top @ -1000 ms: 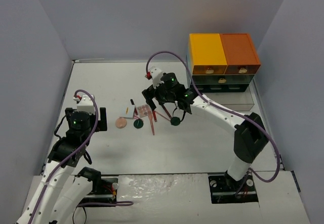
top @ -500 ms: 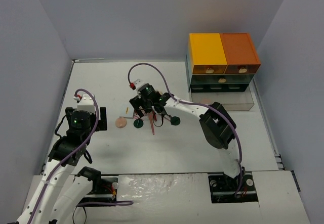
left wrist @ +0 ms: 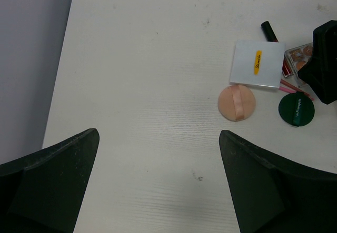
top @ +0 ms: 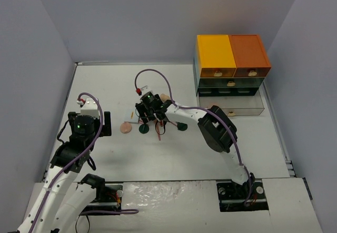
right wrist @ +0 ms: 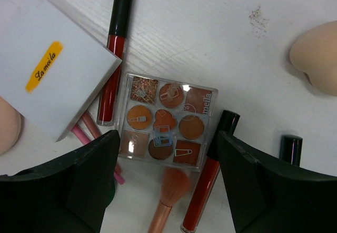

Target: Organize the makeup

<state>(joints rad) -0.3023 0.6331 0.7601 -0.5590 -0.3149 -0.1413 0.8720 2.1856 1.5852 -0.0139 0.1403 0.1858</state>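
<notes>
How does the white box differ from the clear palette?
The white box is opaque, with a yellow label; the clear palette shows nine brown and orange pans. The box looks larger than the palette. The palette lies between the right gripper's fingers, the box outside them. Both are square and flat.

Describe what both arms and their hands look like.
Both the left arm and right arm are white tubes with black joints, a green light near each wrist and a purple cable looped along them, red-tipped at the plug. The left hand and right hand have broad, black, wedge-shaped fingers.
</notes>
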